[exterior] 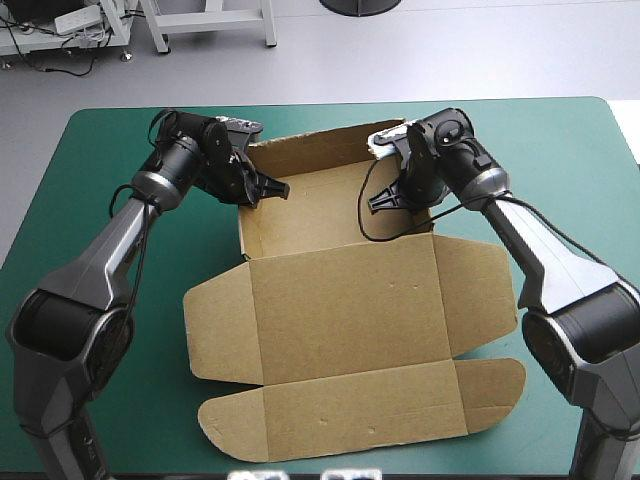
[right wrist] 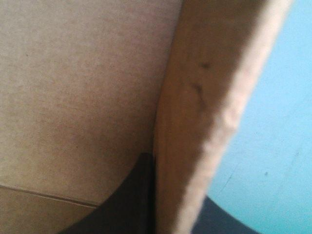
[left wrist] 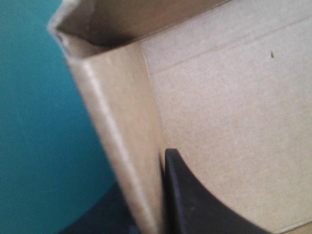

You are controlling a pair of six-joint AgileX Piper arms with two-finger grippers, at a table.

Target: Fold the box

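The brown box [exterior: 345, 300] lies in the middle of the table, with its lid panel and flaps flat toward the front. At its far end the back wall [exterior: 312, 150] and both side walls stand raised around the tray floor [exterior: 320, 210]. My left gripper [exterior: 262, 190] is at the tray's left wall, and in the left wrist view that wall [left wrist: 117, 131] runs between the fingers of this gripper [left wrist: 144, 175], one inside the tray and one outside. My right gripper [exterior: 392, 198] holds the right wall [right wrist: 200, 112] the same way, its fingers [right wrist: 131, 200] pinching the board.
The teal-green cover [exterior: 90, 170] shows bare on both sides of the box and behind it. The front flap [exterior: 360, 405] reaches close to the table's near edge. Both arms stretch from the near corners to the tray.
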